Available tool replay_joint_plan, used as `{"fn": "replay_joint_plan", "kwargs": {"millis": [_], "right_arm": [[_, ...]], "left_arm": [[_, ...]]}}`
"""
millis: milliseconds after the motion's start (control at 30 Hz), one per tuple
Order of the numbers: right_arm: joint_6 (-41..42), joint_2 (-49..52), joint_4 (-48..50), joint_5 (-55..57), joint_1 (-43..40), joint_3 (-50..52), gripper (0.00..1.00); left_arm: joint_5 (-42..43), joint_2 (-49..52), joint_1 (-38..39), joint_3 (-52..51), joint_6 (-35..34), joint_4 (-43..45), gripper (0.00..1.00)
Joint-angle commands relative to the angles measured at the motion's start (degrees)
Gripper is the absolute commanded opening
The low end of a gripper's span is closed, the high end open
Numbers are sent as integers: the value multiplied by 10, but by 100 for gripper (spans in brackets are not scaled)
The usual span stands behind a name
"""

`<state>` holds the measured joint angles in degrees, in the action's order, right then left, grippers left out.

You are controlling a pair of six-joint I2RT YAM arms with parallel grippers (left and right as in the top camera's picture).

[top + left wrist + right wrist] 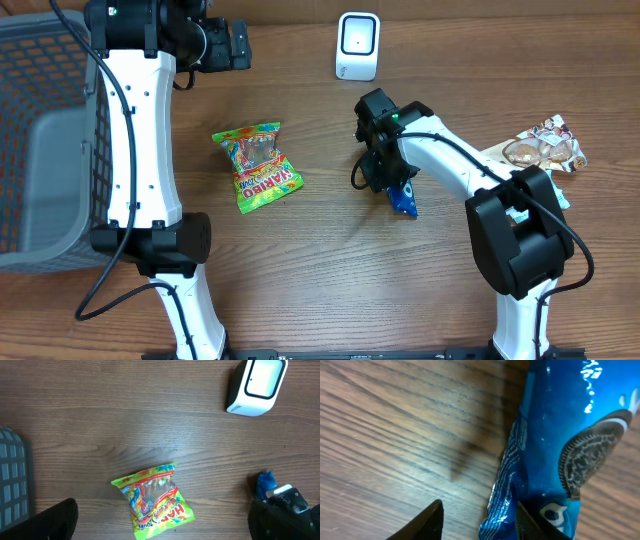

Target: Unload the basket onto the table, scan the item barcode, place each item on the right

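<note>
Right wrist view, right hand [479, 510] half open astride edge of blue cookie packet [560, 420], left hand [240, 45] spread wide, empty

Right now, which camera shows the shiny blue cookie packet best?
Right wrist: the shiny blue cookie packet fills the right part of the frame, cookie picture visible. Overhead shows only its end under the arm; left wrist, a blue corner.

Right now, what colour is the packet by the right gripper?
Blue packet, clearest in right wrist view.
</note>
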<state>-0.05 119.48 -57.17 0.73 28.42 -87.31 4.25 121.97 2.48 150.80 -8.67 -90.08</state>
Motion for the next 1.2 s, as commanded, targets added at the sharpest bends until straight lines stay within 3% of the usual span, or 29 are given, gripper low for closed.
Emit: {"fn": "replay_joint_plan", "kwargs": {"millis": [0,600,933,1167], "right_arm": [[-32,-6,5,33,-7,20,43],[-2,-36,-22,223,47,-15,40],[-4,-36,52,233,33,74,41],[-3,-36,69,210,34,83,40]], "left_arm": [[-2,5,-2,3,-2,1,100],[-2,6,-2,3,-2,1,100],[-2,6,-2,3,-2,1,100],[-2,5,-2,3,-2,1,100]]}}
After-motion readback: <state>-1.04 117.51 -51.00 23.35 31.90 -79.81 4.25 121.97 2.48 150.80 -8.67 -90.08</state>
